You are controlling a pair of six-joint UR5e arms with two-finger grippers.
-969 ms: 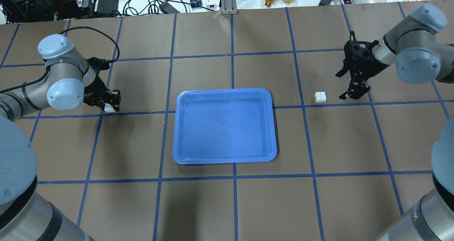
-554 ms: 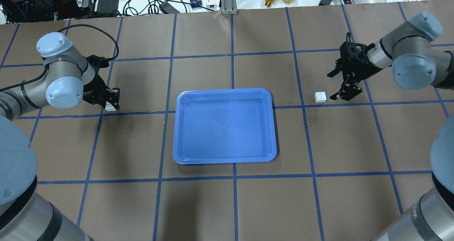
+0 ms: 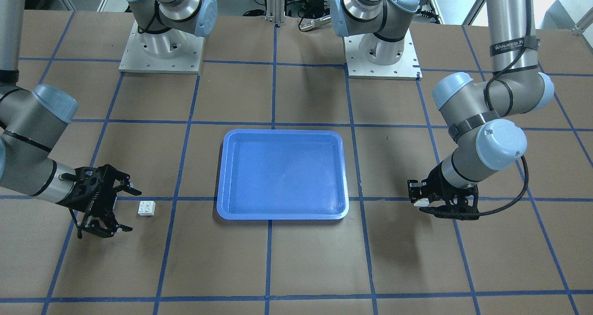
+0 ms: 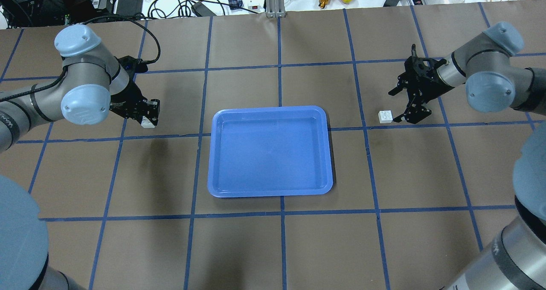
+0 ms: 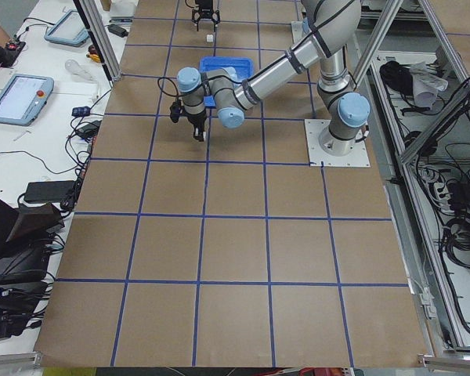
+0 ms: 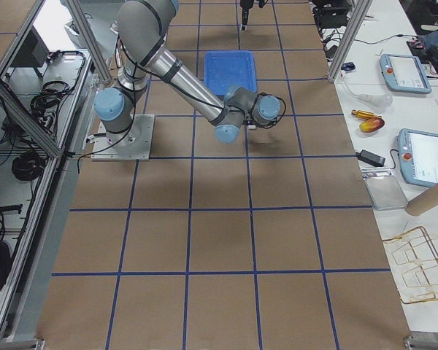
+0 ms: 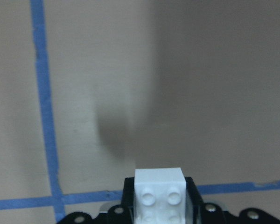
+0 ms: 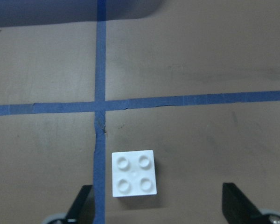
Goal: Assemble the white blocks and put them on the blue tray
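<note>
Brown table [image 4: 256, 251] (blue tape grid [image 4: 282, 213]) with blue tray [image 4: 269, 151] and two white blocks [image 4: 385, 116]

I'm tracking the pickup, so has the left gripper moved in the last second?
Yes. In the overhead view the left gripper, shut on a white block, has shifted toward the left rim of the blue tray, narrowing the gap.

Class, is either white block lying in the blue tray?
No, one white block lies on the table outside the blue tray; the left pincer holds the other.
</note>
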